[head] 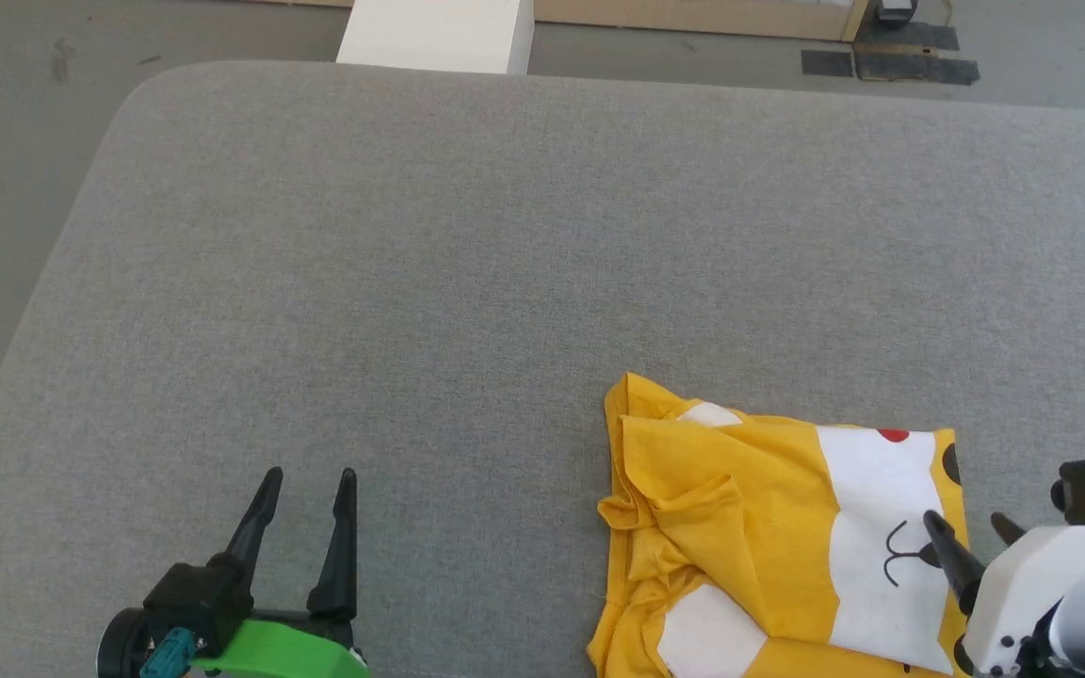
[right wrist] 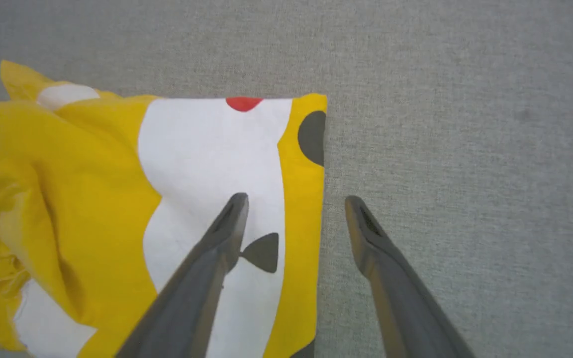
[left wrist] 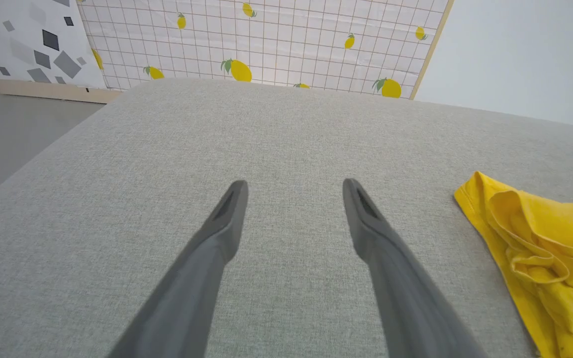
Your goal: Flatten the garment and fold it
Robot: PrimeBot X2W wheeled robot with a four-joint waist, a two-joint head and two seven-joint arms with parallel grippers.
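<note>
The garment (head: 769,537) is a bright yellow T-shirt lying in a rumpled, partly folded heap on the grey padded table (head: 505,264), near its front right. White patches, a red dot and black marks show on its top (right wrist: 207,159); its bunched yellow edge (left wrist: 540,238) shows in the left wrist view. My right gripper (head: 971,525) is open above the shirt's right edge (right wrist: 294,201), one finger over the white print and the other over bare table. My left gripper (head: 309,478) is open at the front left, well away from the shirt, with nothing between its fingers (left wrist: 294,186).
A white box (head: 434,33) and a wooden board stand on the floor beyond the table's far edge. A lemon-print grid panel (left wrist: 266,40) rises behind the table. The table's rounded left corner (head: 142,94) drops to grey floor.
</note>
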